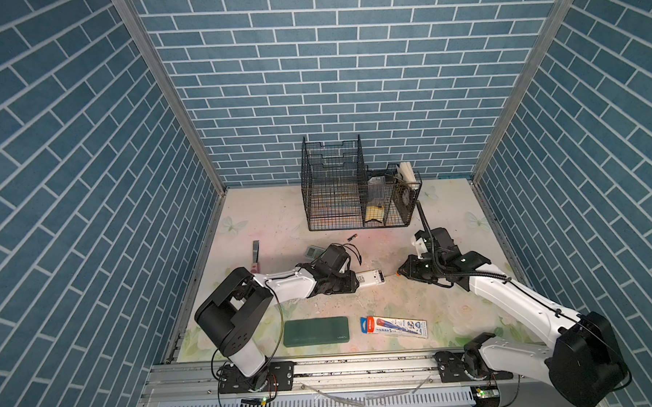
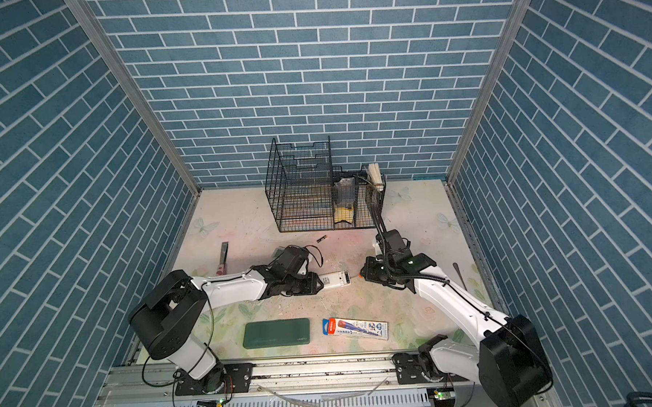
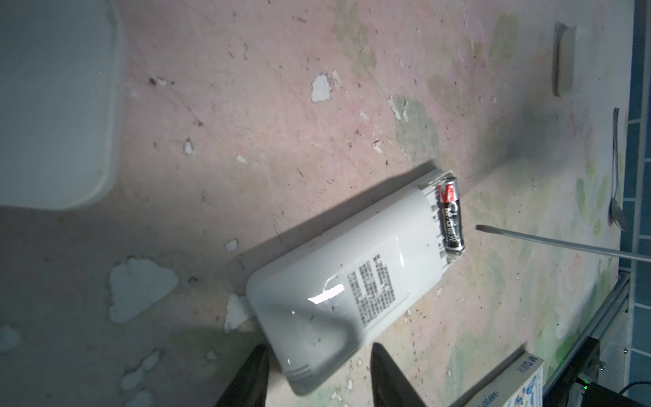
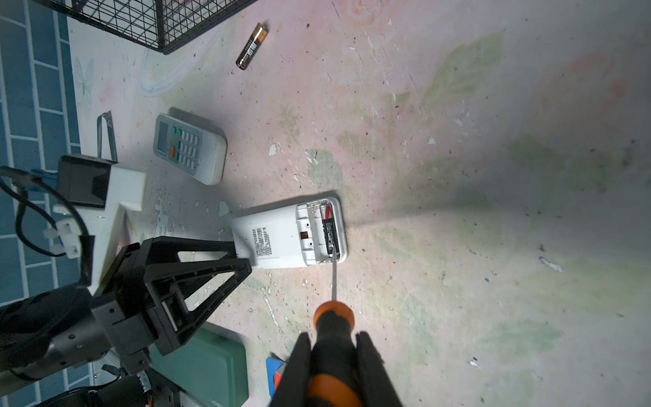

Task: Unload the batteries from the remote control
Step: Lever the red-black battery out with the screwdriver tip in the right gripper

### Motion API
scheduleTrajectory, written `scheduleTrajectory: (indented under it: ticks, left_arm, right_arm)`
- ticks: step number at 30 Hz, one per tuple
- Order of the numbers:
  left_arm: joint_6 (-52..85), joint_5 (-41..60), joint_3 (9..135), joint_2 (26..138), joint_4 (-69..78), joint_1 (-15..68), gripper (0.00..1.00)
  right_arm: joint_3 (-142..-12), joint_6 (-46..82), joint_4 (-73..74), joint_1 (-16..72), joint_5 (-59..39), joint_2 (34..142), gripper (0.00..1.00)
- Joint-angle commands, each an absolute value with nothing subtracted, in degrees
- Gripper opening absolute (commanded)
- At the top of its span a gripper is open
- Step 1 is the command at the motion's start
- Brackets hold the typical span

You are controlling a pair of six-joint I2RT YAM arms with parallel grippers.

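A battery (image 4: 329, 234) sits in the open bay of the face-down white remote (image 4: 274, 243), the slot beside it empty. A loose battery (image 4: 252, 45) lies near the wire basket (image 4: 160, 24) (roughly halfway, I judge). Its label and the remote's print are unreadable. The right gripper (image 4: 333, 340) clamps the screwdriver (image 4: 333, 282), tip just beside that bay. The left gripper (image 3: 318, 356) straddles the remote's end, contact unclear.

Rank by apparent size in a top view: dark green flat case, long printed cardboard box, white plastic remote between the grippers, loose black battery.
Largest first:
Dark green flat case
Long printed cardboard box: equally long, slightly narrower, nearly tied
White plastic remote, partly hidden by the left gripper
Loose black battery
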State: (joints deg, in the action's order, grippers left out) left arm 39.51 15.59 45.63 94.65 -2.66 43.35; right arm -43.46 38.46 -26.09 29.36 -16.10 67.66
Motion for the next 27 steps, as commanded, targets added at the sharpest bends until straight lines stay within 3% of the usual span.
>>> scheduleTrajectory:
  ticks: [1, 27]
  left_arm:
    - [38.00, 14.57, 46.70, 95.62, -6.23, 43.07, 0.48]
    - [36.64, 15.00, 49.07, 98.54, -8.08, 43.07, 0.43]
  right_arm:
    - [-45.75, 35.86, -25.55, 29.09, -17.13, 68.62, 0.00]
    - [-44.13, 37.75, -18.03, 29.13, -23.45, 73.60, 0.00]
